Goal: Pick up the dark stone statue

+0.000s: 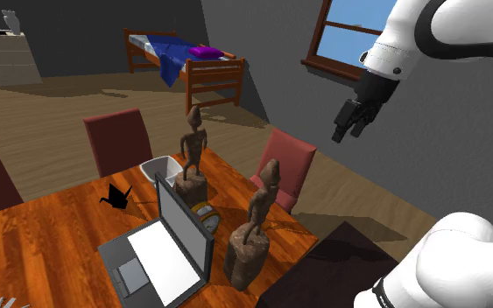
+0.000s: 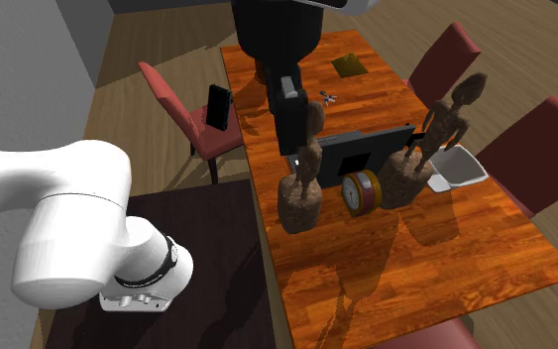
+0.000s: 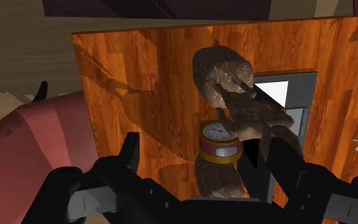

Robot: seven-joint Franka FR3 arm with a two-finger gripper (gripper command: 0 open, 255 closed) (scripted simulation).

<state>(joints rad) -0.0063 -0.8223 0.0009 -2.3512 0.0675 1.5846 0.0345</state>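
Two alike brown stone statues stand on the wooden table. One statue is by the table edge nearest the stand. The other statue stands farther in, beside a white bin. My gripper hangs open, high above the table and well clear of both, holding nothing. In the wrist view both statues and a small clock lie between its spread fingers, far below.
A round clock sits between the statues. An open laptop stands just behind them, and a white bin beyond. Scissors lie farther along the table. Red chairs ring it.
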